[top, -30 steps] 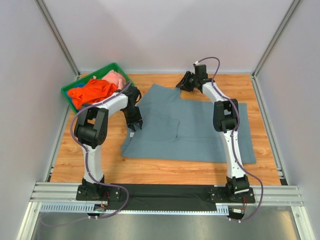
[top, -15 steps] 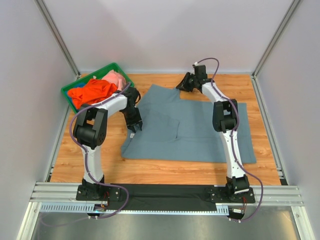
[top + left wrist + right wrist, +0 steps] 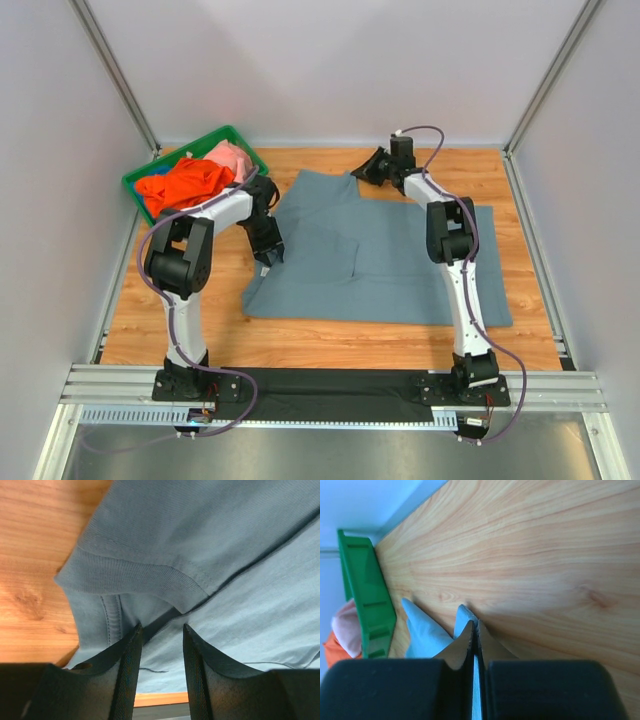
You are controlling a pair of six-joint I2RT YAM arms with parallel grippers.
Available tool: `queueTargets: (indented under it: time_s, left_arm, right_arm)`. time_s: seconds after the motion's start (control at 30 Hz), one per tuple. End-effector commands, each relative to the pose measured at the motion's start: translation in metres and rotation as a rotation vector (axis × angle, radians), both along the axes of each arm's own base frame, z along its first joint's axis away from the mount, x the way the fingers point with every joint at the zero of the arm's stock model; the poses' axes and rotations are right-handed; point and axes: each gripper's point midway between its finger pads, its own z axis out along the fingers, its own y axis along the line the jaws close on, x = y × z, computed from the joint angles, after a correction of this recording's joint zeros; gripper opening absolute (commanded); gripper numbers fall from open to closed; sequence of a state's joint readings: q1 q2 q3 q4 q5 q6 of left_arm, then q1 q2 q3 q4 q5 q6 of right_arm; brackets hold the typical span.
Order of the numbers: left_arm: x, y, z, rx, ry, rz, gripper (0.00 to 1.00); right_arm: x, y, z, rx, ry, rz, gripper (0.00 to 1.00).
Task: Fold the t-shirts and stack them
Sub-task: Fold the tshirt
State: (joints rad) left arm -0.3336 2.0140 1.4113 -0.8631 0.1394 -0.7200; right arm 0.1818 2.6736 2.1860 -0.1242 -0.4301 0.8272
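A slate grey-blue t-shirt lies spread on the wooden table, part folded. My right gripper is shut on its far edge near the back of the table; the pinched fabric shows between the pads in the right wrist view. My left gripper is open just over the shirt's left side, its fingers straddling a folded hem. An orange t-shirt and a pale pink one lie bunched in the bin.
A green plastic bin stands at the back left corner; it also shows in the right wrist view. Grey walls enclose the table on three sides. A metal rail runs along the near edge.
My right gripper has closed on the shirt's edge, its fingertips staying almost in place. My left gripper has barely moved.
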Motion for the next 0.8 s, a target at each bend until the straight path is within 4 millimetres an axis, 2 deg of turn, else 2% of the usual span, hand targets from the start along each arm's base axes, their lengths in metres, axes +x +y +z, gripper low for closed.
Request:
queueTargets:
  time_s: [0.0,0.17,0.2,0.33,0.4,0.43,0.5,0.53,0.6,0.63,0.67,0.73,0.77]
  left_arm:
    - [-0.022,0.011,-0.016,0.036,0.085,0.023,0.46]
    - [-0.022,0.009,-0.015,0.024,0.091,0.041,0.46]
    - [-0.021,0.008,-0.014,0.021,0.091,0.042,0.46]
    - [-0.018,0.005,-0.009,0.003,0.085,0.047,0.46]
    - [-0.009,0.002,0.005,-0.008,0.062,0.048,0.46]
    - [0.003,0.001,0.016,-0.018,0.026,0.053,0.47]
    - [0.012,0.001,0.035,-0.031,-0.008,0.064,0.48]
    - [0.024,0.001,0.048,-0.045,-0.046,0.080,0.48]
    - [0.032,0.004,0.063,-0.049,-0.073,0.093,0.49]
    - [0.043,0.006,0.075,-0.055,-0.106,0.104,0.50]
    - [0.045,0.010,0.080,-0.041,-0.116,0.108,0.50]
    - [0.052,0.017,0.088,-0.029,-0.145,0.109,0.50]
    - [0.052,0.021,0.091,-0.018,-0.151,0.112,0.50]
  right_arm:
    - [0.030,-0.025,0.083,0.152,-0.186,-0.128,0.00]
    - [0.026,-0.034,0.101,0.226,-0.223,-0.194,0.00]
    - [0.020,-0.033,0.095,0.235,-0.207,-0.200,0.00]
    - [0.016,-0.024,0.106,0.299,-0.238,-0.153,0.00]
    - [0.012,-0.016,0.108,0.280,-0.247,-0.102,0.00]
    - [0.009,-0.011,0.118,0.280,-0.261,-0.060,0.00]
    - [0.003,-0.006,0.122,0.254,-0.272,-0.010,0.00]
    - [-0.004,0.000,0.129,0.254,-0.278,0.038,0.00]
    - [-0.015,0.008,0.130,0.221,-0.276,0.099,0.00]
    - [-0.023,0.012,0.140,0.213,-0.288,0.141,0.00]
    - [-0.031,0.015,0.131,0.195,-0.253,0.162,0.00]
    - [-0.050,0.024,0.127,0.139,-0.239,0.240,0.00]
    - [-0.059,0.027,0.132,0.122,-0.239,0.267,0.00]
